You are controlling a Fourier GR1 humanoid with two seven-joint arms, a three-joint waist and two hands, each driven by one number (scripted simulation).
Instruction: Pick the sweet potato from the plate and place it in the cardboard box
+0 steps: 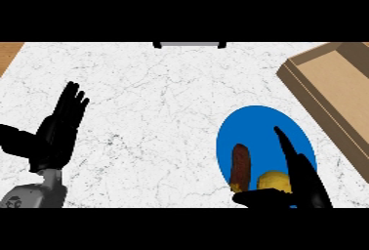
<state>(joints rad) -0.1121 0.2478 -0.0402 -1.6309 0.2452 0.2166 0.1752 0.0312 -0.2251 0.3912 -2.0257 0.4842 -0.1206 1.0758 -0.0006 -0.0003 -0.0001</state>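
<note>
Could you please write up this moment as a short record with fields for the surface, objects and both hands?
surface: white marbled counter
plate: blue plate, lower right
on plate: brown sweet potato; yellow item beside it
box: cardboard box, upper right, open
right hand: right hand over the plate, fingers straight, holding nothing
left hand: left hand resting open at left

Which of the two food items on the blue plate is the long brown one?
The sweet potato, upright-looking at the plate's left side; the other item is rounded and yellow, beside the right hand.
</note>
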